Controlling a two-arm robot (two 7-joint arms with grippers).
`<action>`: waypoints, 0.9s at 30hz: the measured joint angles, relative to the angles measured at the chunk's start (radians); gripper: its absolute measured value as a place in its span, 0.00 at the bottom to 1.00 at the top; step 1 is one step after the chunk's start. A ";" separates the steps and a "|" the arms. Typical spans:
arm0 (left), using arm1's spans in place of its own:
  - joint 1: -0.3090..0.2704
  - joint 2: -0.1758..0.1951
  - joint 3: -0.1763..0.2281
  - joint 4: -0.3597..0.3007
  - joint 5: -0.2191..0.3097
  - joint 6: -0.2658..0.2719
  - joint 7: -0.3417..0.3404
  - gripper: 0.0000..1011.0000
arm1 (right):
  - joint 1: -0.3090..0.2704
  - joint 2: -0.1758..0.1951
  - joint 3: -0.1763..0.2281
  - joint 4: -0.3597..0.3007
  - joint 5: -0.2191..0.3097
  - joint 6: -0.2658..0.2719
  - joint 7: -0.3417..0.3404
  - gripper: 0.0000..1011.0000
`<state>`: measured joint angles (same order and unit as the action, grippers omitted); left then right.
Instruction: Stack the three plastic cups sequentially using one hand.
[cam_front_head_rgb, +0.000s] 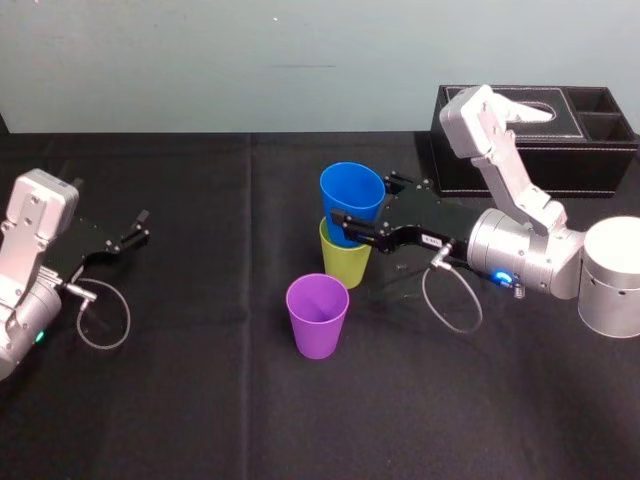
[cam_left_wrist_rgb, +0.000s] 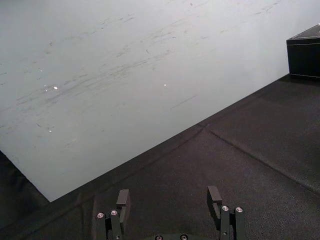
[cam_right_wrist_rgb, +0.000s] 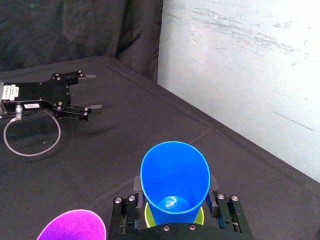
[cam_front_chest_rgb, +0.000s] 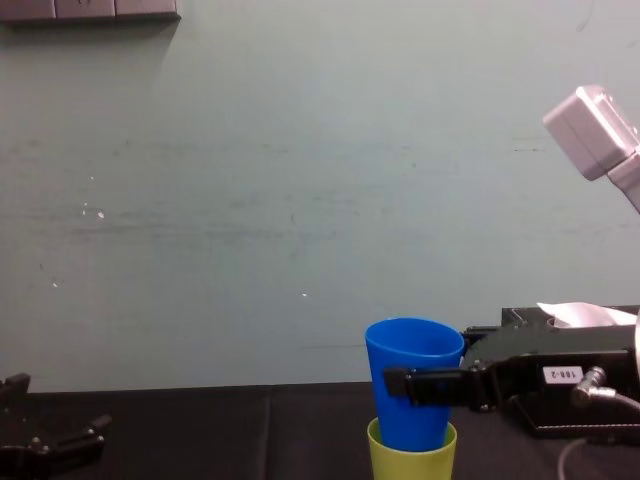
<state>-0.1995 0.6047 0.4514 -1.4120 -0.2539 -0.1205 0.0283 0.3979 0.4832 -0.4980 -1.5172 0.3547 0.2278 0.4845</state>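
- Gripping the blue cup (cam_front_head_rgb: 352, 195) around its upper wall, the right gripper (cam_front_head_rgb: 356, 206) reaches in from 3 o'clock in the head view, one finger on the near side of the cup and the other on the far side.
- From the right wrist view, the gripper (cam_right_wrist_rgb: 175, 200) has its fingers pressed against both flanks of the blue cup (cam_right_wrist_rgb: 175, 180), whose open mouth faces up.
- Blue cup: upright, its base sunk into the green cup (cam_front_head_rgb: 345, 262), most of its wall standing above the green rim. The chest view shows the same nesting, blue (cam_front_chest_rgb: 415, 375) rising out of green (cam_front_chest_rgb: 410, 455).
- Green cup: standing on the black table (cam_front_head_rgb: 200, 400) near the middle.
- Purple cup (cam_front_head_rgb: 318, 315): upright and alone on the table at 7 o'clock from the stack, just beside it and not touching; its rim also shows in the right wrist view (cam_right_wrist_rgb: 72, 226).
- Left gripper (cam_front_head_rgb: 140, 225): at 9 o'clock, well apart from the cups, low over the table, fingers spread and holding nothing; its own wrist view (cam_left_wrist_rgb: 169, 197) shows the gap between them.
- Black box (cam_front_head_rgb: 560, 150): at 2 o'clock from the stack, by the wall.
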 joint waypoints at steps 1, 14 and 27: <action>0.000 0.000 0.000 0.000 0.000 0.000 0.000 1.00 | 0.000 -0.001 0.000 0.002 0.000 -0.001 0.000 0.71; 0.000 0.000 0.000 0.000 0.000 0.000 0.000 1.00 | -0.013 -0.008 0.003 0.022 -0.001 -0.007 0.002 0.71; 0.000 0.000 0.000 0.000 0.000 0.000 0.000 1.00 | -0.016 -0.010 0.006 0.026 0.000 -0.005 0.002 0.71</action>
<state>-0.1996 0.6047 0.4514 -1.4120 -0.2539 -0.1205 0.0283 0.3815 0.4735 -0.4924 -1.4910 0.3549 0.2228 0.4867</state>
